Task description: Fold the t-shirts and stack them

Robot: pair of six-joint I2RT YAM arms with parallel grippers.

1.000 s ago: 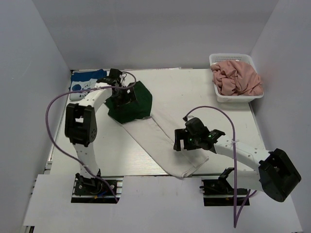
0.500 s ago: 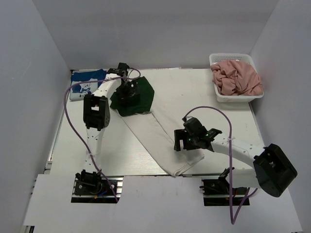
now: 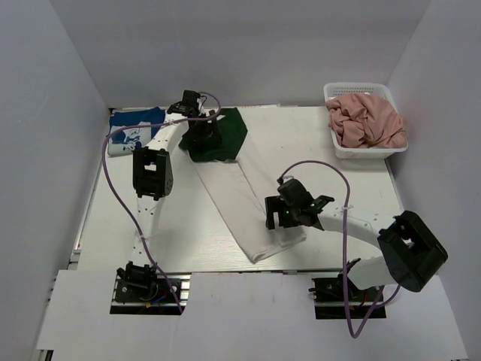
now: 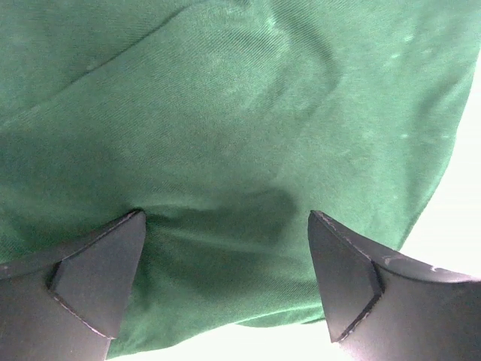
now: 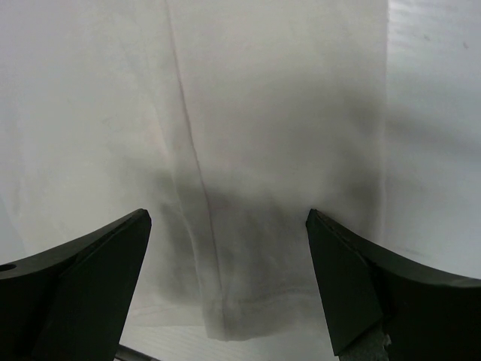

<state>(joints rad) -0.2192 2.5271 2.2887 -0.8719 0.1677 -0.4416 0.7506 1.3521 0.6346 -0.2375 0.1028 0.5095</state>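
A white t-shirt (image 3: 233, 199) with dark green sleeves (image 3: 228, 134) lies folded into a long strip across the table. My left gripper (image 3: 201, 139) is low over the green end (image 4: 225, 113), open, its fingers (image 4: 98, 278) spread wide on the cloth. My right gripper (image 3: 279, 220) is open too, low over the white near end (image 5: 263, 113), and the hem (image 5: 248, 308) shows between its fingers. A blue printed t-shirt (image 3: 134, 129) lies folded at the back left. A pink t-shirt (image 3: 366, 120) is bunched in the basket.
The white mesh basket (image 3: 359, 88) stands at the back right corner by the right wall. Purple cables loop from both arms over the table. The left arm's elbow (image 3: 152, 171) stands over the table's left part.
The strip has shifted toward the back and swung straighter; its green end moved up-right, its white end left. My left gripper moved along with it, my right one barely moved, and both stayed open.
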